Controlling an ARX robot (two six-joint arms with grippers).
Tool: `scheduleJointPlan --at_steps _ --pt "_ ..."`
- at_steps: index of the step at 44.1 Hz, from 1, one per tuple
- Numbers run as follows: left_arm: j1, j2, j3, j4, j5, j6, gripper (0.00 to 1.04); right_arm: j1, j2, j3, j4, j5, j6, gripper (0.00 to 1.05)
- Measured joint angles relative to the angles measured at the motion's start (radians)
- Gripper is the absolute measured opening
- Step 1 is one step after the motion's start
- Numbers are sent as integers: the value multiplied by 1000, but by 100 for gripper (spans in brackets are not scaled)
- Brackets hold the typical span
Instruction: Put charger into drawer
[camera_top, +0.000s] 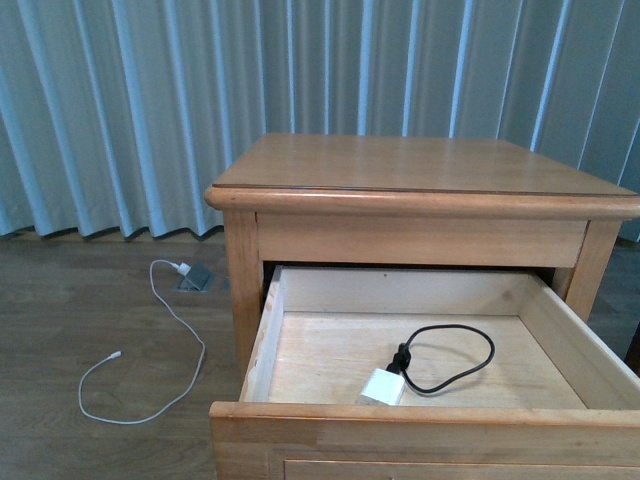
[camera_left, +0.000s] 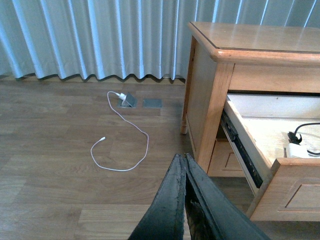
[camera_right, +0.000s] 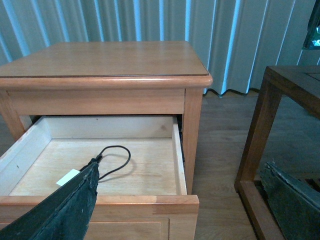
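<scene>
Charger (camera_top: 383, 386) is lying on the floor of the drawer (camera_top: 268, 330), near the front wall, its black cable looping toward the middle. Nothing is touching it. Left gripper (camera_left: 184, 160) is hanging beside the nightstand (camera_top: 400, 165) with fingers pressed together, holding nothing. Right gripper (camera_right: 181, 167) is hovering back in front of the nightstand, jaws spread wide and empty. Placement is looking done. Drawer is standing pulled out; closing it isn't being asked for, so little or nothing is remaining beyond pulling the arms clear.
</scene>
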Motion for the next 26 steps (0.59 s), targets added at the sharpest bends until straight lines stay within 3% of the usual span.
scheduleJointPlan --at_steps 9,21,26 --pt "0 0 0 0 0 -1 7 0 0 0 0 0 0 96" --pt "0 0 0 0 0 -1 66 0 0 0 0 0 0 96" --pt "0 0 0 0 0 -1 88 -8 13 14 -104 -113 14 96"
